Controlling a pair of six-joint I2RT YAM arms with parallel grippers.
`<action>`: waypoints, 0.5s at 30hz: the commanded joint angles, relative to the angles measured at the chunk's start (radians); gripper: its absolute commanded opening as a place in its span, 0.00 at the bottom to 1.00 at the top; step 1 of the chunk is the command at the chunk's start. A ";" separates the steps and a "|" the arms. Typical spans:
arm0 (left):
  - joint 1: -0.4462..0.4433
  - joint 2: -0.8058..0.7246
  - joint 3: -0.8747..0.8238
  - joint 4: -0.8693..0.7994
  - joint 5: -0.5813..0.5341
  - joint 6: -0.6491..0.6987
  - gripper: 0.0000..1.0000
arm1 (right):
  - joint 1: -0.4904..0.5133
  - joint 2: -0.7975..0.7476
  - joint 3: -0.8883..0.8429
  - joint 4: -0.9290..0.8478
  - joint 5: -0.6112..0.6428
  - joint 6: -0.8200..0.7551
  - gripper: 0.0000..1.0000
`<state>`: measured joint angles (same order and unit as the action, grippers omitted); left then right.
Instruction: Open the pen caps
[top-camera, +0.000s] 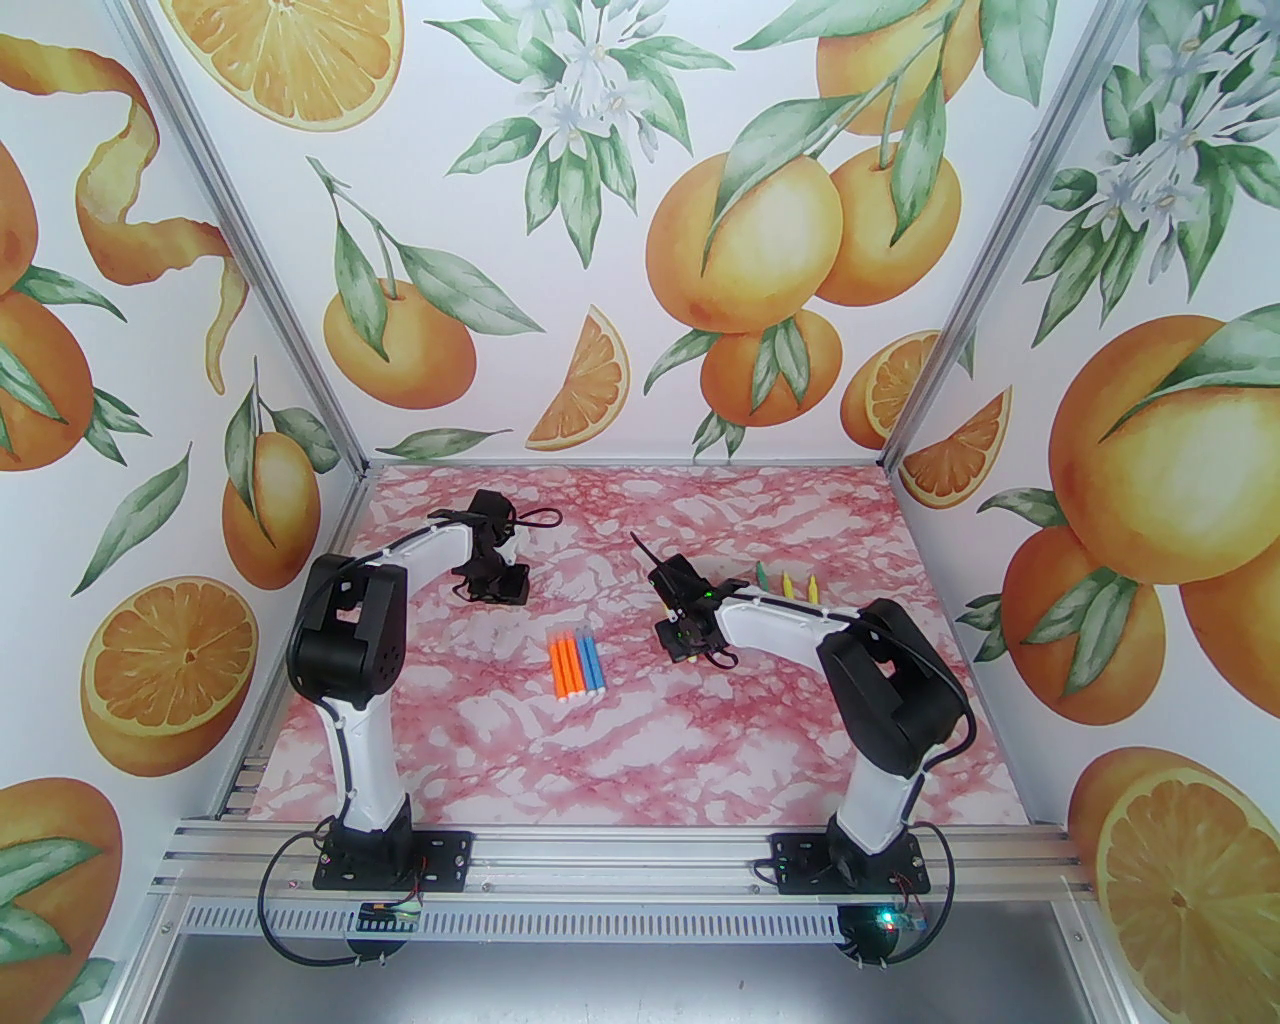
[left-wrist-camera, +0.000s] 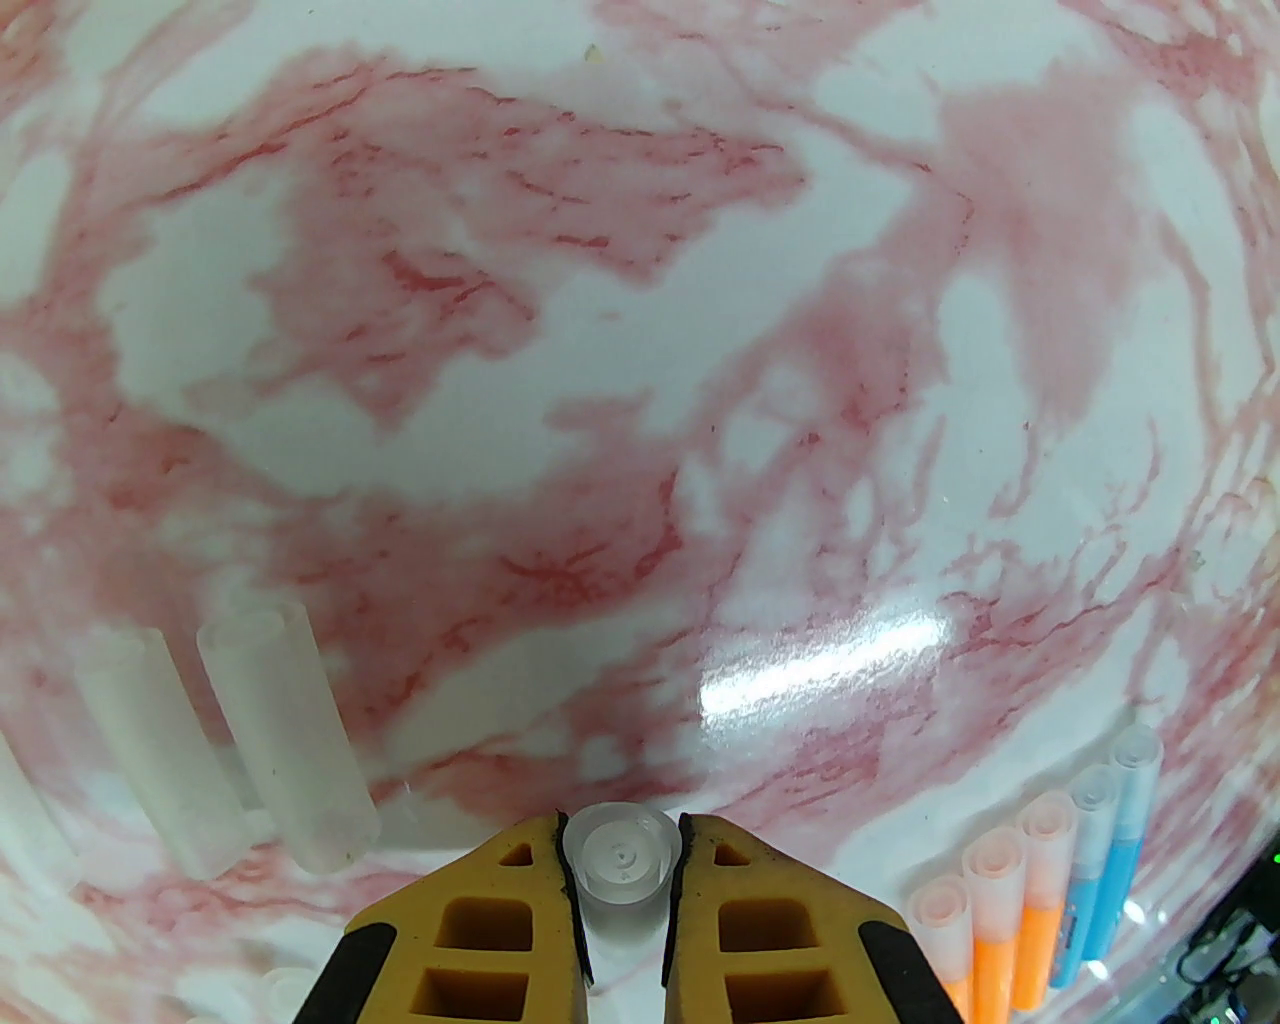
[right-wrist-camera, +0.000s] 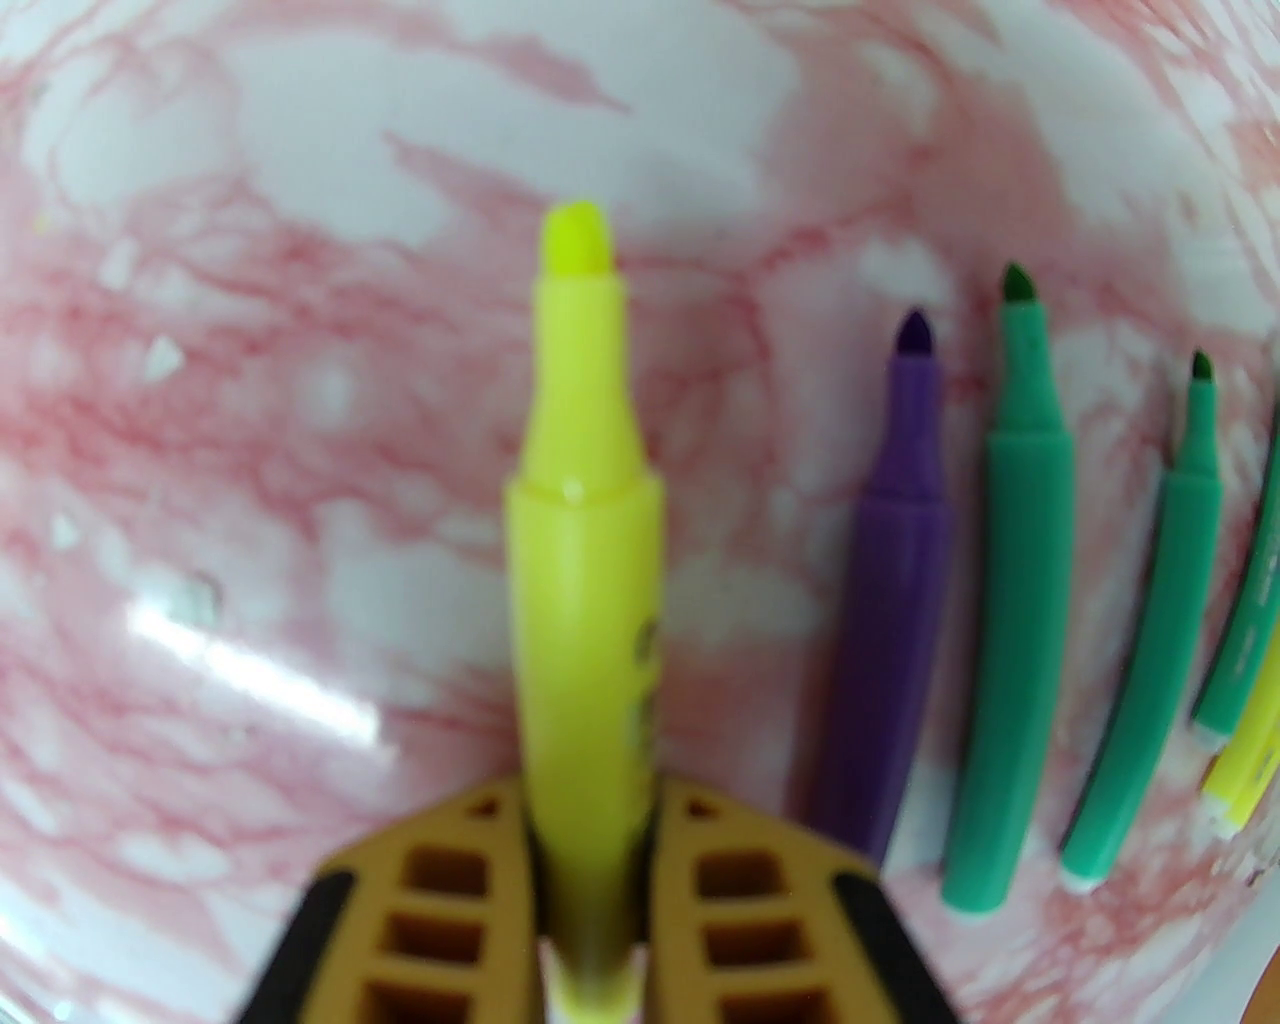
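Now your left jaws pinch a frosted clear plastic cap (left-wrist-camera: 622, 860) and your right jaws clamp the uncapped yellow marker (right-wrist-camera: 580, 560), while the capped orange and blue pens (top-camera: 577, 665) lie between both jaws, their caps (top-camera: 572, 637) pointing away.

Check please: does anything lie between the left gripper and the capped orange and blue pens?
Nothing visible does: only bare table separates the left gripper from the capped pens. However, the gripper is shut on a clear cap, which it should probably release first.
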<state>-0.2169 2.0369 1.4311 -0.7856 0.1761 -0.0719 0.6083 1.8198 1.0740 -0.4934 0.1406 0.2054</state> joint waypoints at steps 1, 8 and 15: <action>-0.001 0.049 0.032 -0.015 -0.010 0.015 0.07 | 0.001 0.027 0.007 0.022 -0.002 0.003 0.17; -0.001 0.085 0.049 -0.025 -0.004 0.018 0.21 | 0.001 0.004 0.002 0.009 -0.015 -0.007 0.30; -0.001 0.036 0.033 -0.015 0.016 0.017 0.29 | 0.009 -0.057 -0.004 0.000 -0.030 -0.011 0.38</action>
<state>-0.2169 2.0766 1.4754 -0.8120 0.1848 -0.0704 0.6083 1.8133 1.0733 -0.4946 0.1276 0.2012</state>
